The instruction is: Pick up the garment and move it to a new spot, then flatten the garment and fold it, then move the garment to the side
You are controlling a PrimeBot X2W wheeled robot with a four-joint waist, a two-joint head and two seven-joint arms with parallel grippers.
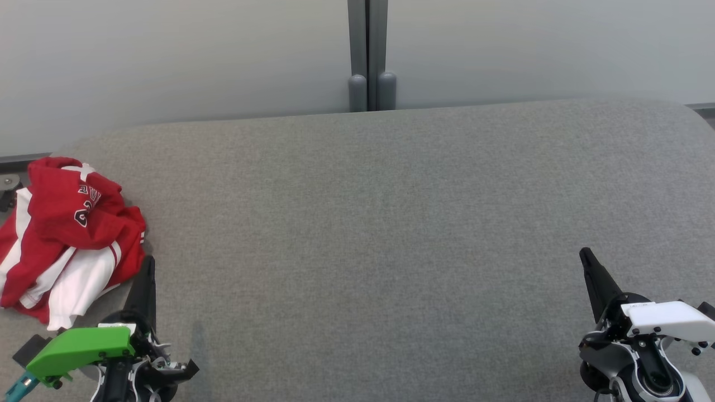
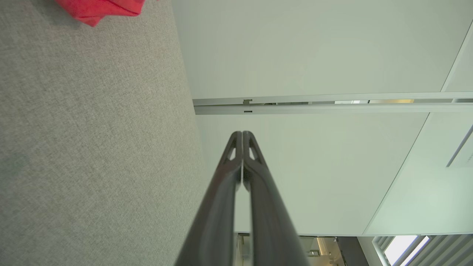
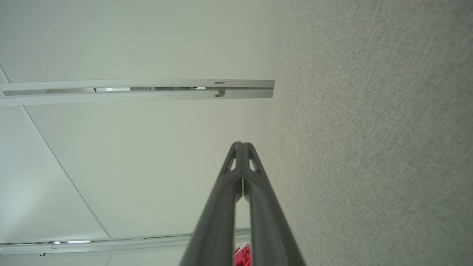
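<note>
A crumpled red and white garment (image 1: 67,237) lies in a heap at the far left of the grey fabric table (image 1: 391,223). A red corner of the garment (image 2: 99,9) shows at the top left of the left wrist view, and a scrap of the garment (image 3: 242,255) peeks between the fingers in the right wrist view. My left gripper (image 1: 148,265) rests just right of the heap at the lower left, shut and empty, tips together (image 2: 242,133). My right gripper (image 1: 585,255) sits at the lower right, far from the garment, shut with nothing in it (image 3: 242,144).
A pale wall panel (image 1: 167,56) with a grey vertical post (image 1: 367,56) stands behind the table's rounded far edge. A small dark caster or fitting (image 1: 8,187) sits off the table's left edge, behind the garment.
</note>
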